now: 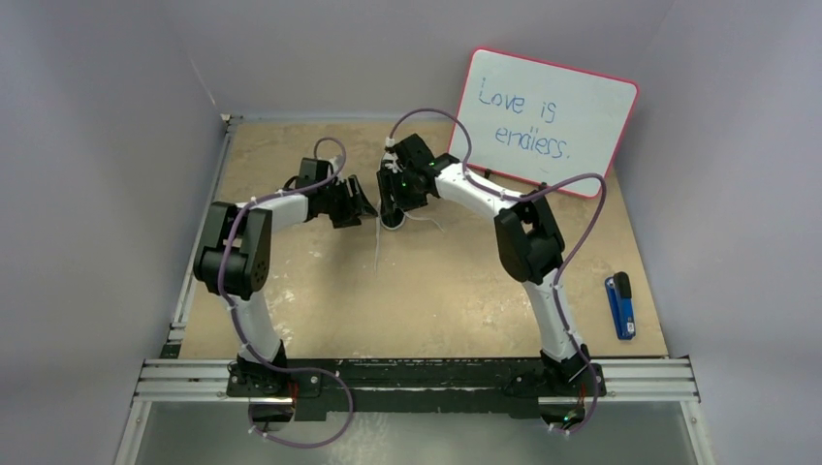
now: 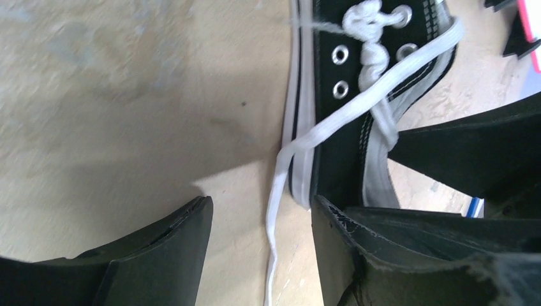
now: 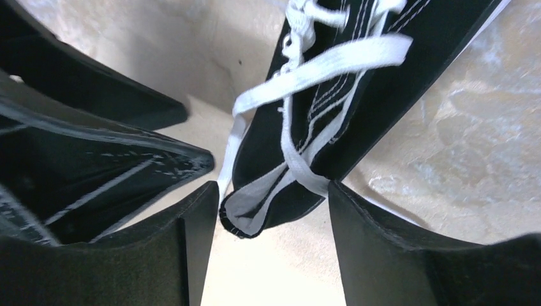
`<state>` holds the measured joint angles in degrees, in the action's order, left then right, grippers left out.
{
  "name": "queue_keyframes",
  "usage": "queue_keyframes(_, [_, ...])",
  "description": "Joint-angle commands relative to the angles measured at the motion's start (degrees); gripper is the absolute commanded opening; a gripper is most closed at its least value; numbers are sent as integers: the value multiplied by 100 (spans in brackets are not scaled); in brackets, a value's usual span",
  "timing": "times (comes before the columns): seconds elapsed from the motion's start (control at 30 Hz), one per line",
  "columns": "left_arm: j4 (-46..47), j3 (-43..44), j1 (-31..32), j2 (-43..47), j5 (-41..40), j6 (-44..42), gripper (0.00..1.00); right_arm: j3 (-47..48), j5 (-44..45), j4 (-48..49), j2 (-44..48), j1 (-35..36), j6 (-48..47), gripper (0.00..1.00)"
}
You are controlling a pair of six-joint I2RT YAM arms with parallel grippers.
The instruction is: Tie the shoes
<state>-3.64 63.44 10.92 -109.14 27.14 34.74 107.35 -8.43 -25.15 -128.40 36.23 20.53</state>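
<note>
The small black sneaker (image 1: 393,215) with white sole lies mid-table, mostly hidden under my right gripper. In the left wrist view its eyelet side (image 2: 332,121) and white laces (image 2: 357,108) show. One lace (image 2: 275,210) runs down across the table between my open left fingers (image 2: 261,220), untouched. In the right wrist view the shoe tongue (image 3: 268,201) with crossed laces (image 3: 300,162) sits between my open right gripper's (image 3: 274,210) fingers, not clamped. My left gripper (image 1: 361,205) is just left of the shoe, my right gripper (image 1: 395,199) over it.
A whiteboard (image 1: 548,121) with a red rim leans at the back right. A blue and black tool (image 1: 620,305) lies near the right table edge. A loose lace (image 1: 377,247) trails toward the front. Grey walls enclose the table.
</note>
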Motion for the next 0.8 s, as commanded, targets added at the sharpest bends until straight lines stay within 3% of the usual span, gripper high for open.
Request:
queue_keyframes(0.0, [-584,-316,-157,512,-538,-171,59,95,346,-241,138,172,-69,68])
queue_keyframes(0.13, [-624,-558,-178,833,-546,-193,61,87,759,-520,98,217,24,62])
queue_keyframes(0.27, [-547,-917,-168,1090,-369,-172,62,-133,852,-476,267,227,-256,16])
queue_keyframes(0.37, [-696,-1062,-169,1270,-329,-231,62,-303,380,-742,460,234,-394,3])
queue_keyframes(0.5, [-682,-1313,-169,1498,-215,-245,66,-1321,-341,-577,1143,320,-284,3])
queue_keyframes(0.77, [512,-2211,-65,1617,366,518,68,-3343,-954,-59,2630,718,104,17])
